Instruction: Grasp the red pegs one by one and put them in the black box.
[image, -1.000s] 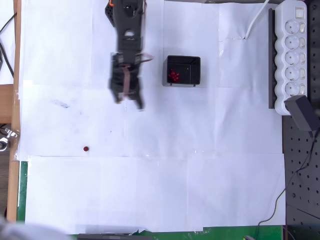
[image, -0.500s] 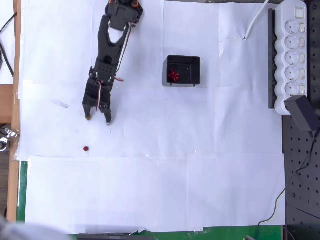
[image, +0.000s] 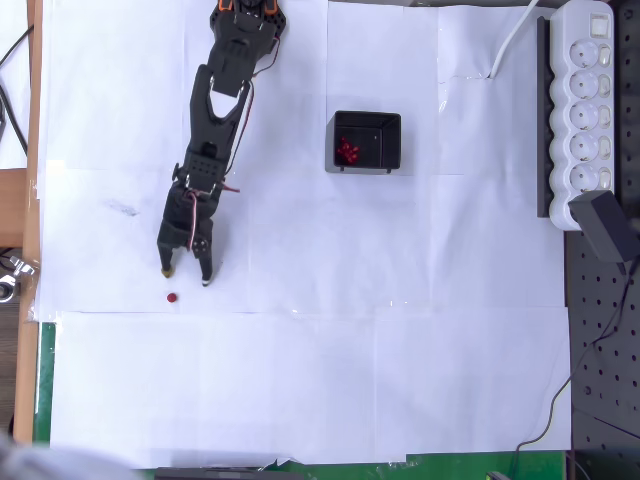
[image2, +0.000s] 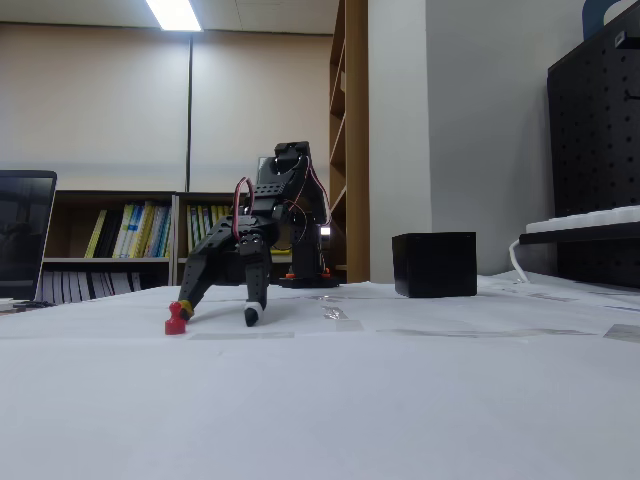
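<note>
Overhead view: gripper, jaws wide & empty, hovering just at 12 o'clock of last loose red peg, w/ black box at 2 o'clock holding others; next needing descent & closing.

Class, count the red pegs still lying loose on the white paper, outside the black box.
1. The single loose red peg lies just below the open claw. Others sit clustered inside the black box; their number is unclear.

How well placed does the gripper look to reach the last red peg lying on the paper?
Probably yes: the open gripper hangs just above the red peg, with bare paper between them and nothing standing nearby.
</note>
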